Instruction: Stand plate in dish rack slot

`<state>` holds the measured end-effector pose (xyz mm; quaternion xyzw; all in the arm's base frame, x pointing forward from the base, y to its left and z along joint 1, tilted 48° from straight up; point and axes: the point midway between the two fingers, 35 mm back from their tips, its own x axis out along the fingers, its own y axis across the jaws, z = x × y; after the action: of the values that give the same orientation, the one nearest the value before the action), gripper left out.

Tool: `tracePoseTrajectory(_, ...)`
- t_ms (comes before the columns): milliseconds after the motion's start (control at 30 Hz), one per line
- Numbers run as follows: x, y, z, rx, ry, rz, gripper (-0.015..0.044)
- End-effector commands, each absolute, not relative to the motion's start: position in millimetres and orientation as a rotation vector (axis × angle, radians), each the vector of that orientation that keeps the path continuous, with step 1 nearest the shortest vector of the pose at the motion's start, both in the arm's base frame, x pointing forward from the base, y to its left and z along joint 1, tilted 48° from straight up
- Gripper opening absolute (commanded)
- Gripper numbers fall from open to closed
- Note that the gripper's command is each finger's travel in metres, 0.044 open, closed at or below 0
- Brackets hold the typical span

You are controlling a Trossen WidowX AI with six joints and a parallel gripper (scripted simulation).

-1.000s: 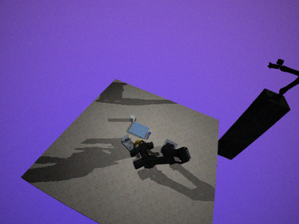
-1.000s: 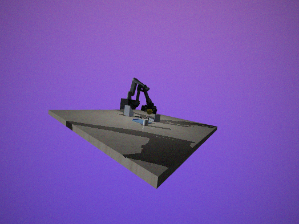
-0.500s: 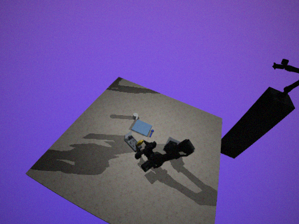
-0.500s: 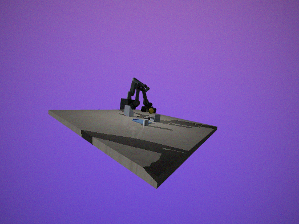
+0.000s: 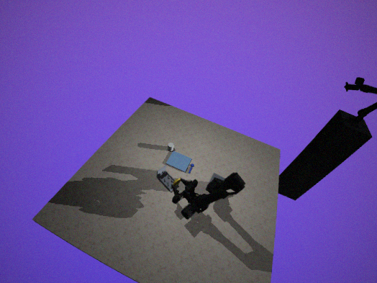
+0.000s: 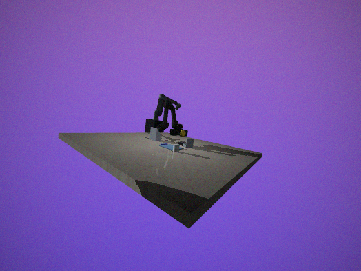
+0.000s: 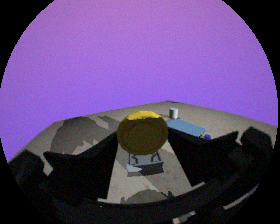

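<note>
The yellow plate (image 5: 177, 181) (image 6: 182, 133) (image 7: 143, 134) is held roughly upright, with one broad face turned to the wrist camera. My gripper (image 7: 141, 132) is shut on it, a black finger on each side. The grey dish rack (image 5: 165, 181) (image 7: 145, 162) stands on the table just beyond the plate. In the wrist view its rails show below the plate, and its upper part is hidden behind it. The plate is on the arm's side of the rack, not seen between the rails. The gap between plate and rack is hard to judge.
A flat blue board (image 5: 179, 161) (image 6: 167, 146) (image 7: 185, 127) lies beyond the rack, with a white cup (image 5: 170, 147) (image 6: 176, 148) (image 7: 173, 113) behind it and a blue item (image 5: 192, 165) (image 7: 207, 136) beside it. A grey block (image 6: 155, 134) stands near the arm's base.
</note>
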<state>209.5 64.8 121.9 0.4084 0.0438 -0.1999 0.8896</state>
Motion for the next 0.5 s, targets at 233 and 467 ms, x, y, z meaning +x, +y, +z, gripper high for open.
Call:
tracePoseTrajectory(233, 218, 73, 110, 0.846, 0.089, -0.418, 0.0000)
tracePoseTrajectory(467, 226, 78, 101, 0.849, 0.087, -0.417, 0.0000)
